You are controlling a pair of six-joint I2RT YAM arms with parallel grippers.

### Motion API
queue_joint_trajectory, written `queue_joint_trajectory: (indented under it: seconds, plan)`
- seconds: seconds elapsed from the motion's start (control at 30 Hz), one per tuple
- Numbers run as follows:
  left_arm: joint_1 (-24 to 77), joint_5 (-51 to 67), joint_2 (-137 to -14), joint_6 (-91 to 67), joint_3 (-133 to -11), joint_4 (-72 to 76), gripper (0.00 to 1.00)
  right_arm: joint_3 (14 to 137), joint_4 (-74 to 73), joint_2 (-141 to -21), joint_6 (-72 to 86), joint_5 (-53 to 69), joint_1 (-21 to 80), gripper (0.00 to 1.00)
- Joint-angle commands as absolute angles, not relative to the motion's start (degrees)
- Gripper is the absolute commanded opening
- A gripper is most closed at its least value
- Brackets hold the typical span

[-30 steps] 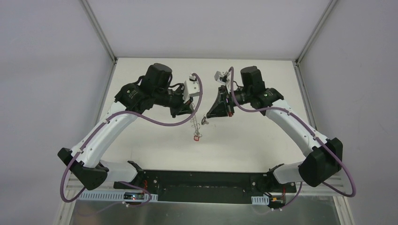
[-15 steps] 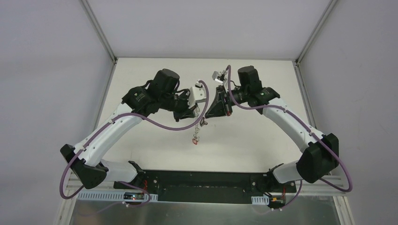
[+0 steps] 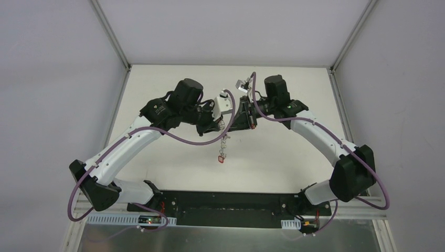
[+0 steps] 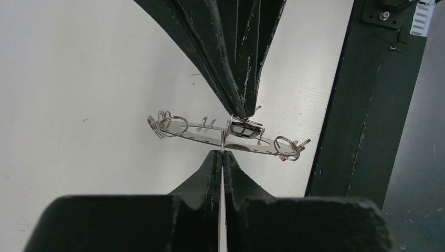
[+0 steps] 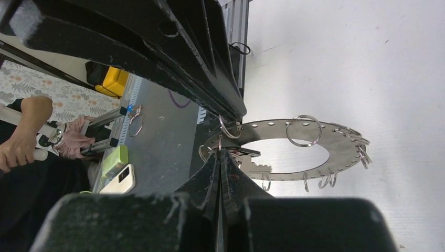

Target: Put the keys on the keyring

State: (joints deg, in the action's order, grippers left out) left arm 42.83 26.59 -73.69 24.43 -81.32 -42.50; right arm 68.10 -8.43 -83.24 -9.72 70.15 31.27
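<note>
The keyring [image 3: 224, 139], a flat grey metal ring with small wire loops, hangs edge-on above the table between both grippers. A red-headed key [image 3: 221, 159] dangles from its lowest point. My left gripper [image 3: 216, 125] is shut on one wire loop at the ring's rim; the left wrist view shows the tips [image 4: 223, 152] pinching it under the keyring [image 4: 204, 135]. My right gripper [image 3: 231, 126] is shut on a small dark-headed key [image 4: 242, 128] pressed against the ring. In the right wrist view its tips [image 5: 220, 150] meet the keyring [image 5: 341, 149], with the key's toothed blade [image 5: 257, 168] showing inside the ring's hole.
The black base rail [image 3: 225, 207] runs along the near table edge. White walls and metal posts [image 3: 111, 37] box in the table. Beyond the table edge, the right wrist view shows a phone [image 5: 119, 180] and a person's hand [image 5: 18, 149].
The left gripper has held the hanging keyring nearly still. The right gripper has moved only slightly with its key, and the two now meet at the ring's top.
</note>
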Motion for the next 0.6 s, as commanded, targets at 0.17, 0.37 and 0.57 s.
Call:
queue_joint_trajectory:
  seconds: [0.17,0.37,0.57]
  plan:
    - [43.51,29.63,-72.36,22.69,-81.28,-39.9,0.0,67.23,-3.4,-83.6,-7.33,70.52,31.49,0.0]
    - [43.51,29.77,-71.57,23.72,-79.88,-39.49,0.0,67.08,-3.44,-83.5,-7.65,70.07,31.29,0.0]
    - [43.51,29.69,-71.81,23.64,-79.88,-39.38,0.0,67.26,-3.11,-83.78,-7.21,71.11,31.24,0.0]
